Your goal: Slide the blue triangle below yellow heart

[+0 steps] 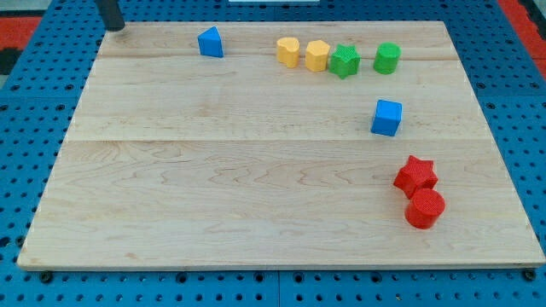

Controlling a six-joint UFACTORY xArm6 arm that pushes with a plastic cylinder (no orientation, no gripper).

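Nearest the view's bottom, a red cylinder (425, 208) touched a red star (415, 174) at its 11 o'clock, with a blue cube (386, 117) beyond. Farther back, the blue triangle (210, 42) stood at 9 o'clock from the yellow heart (288, 51), which led a yellow hexagon (317, 55), green star (345, 60) and green cylinder (386, 57). The rod, a plain jawless tool, had its tip (113, 27) at the triangle's 9 o'clock, well apart.

Bright, even light falls on the pale wooden board (256, 170) I work over, with a soft sheen along its top-left strip. Shadows are short and faint: a small dark one hugs the red cylinder block (425, 209) at the view's bottom. My tip (114, 27) looks blurred at the view's top-left corner. The blocks' edges are slightly soft; the board's sides narrow toward the view's top.
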